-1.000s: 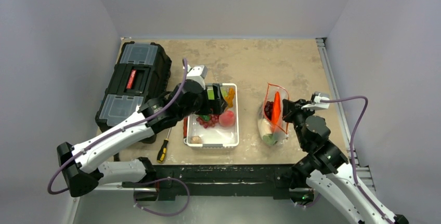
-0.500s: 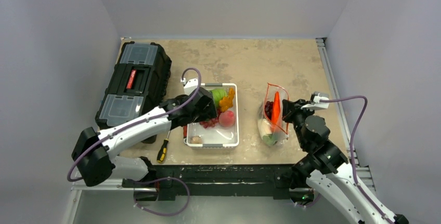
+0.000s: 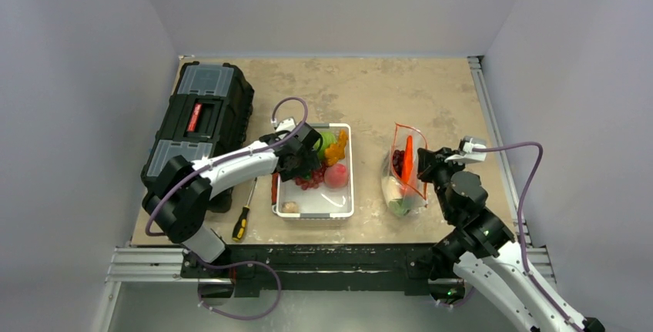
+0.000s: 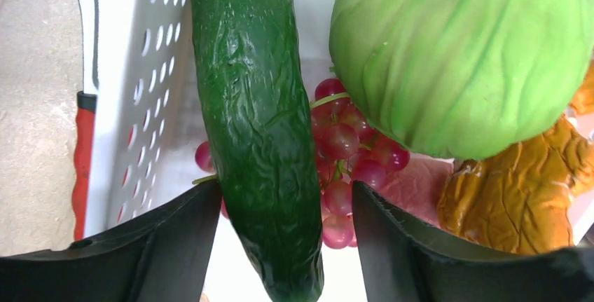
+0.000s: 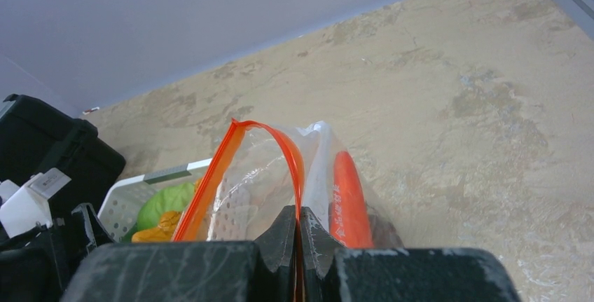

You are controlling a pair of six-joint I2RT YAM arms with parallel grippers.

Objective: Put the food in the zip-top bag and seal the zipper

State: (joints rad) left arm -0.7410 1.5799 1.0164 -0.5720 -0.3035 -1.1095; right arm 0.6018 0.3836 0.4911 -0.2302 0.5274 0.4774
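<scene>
Cucumber [image 4: 256, 120], bumpy dark green, between spread left pincer [image 4: 284, 193], right pincer [image 5: 296, 216] pinching crinkly bag [image 5: 253, 176]

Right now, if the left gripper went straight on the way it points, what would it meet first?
The long dark green toy cucumber lying between its jaws; beyond it, probably the floor of the white perforated plastic tray.

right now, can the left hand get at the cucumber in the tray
Probably yes: the left hand straddles the cucumber, fingers open; the tray wall and grapes flank it without blocking.
</scene>
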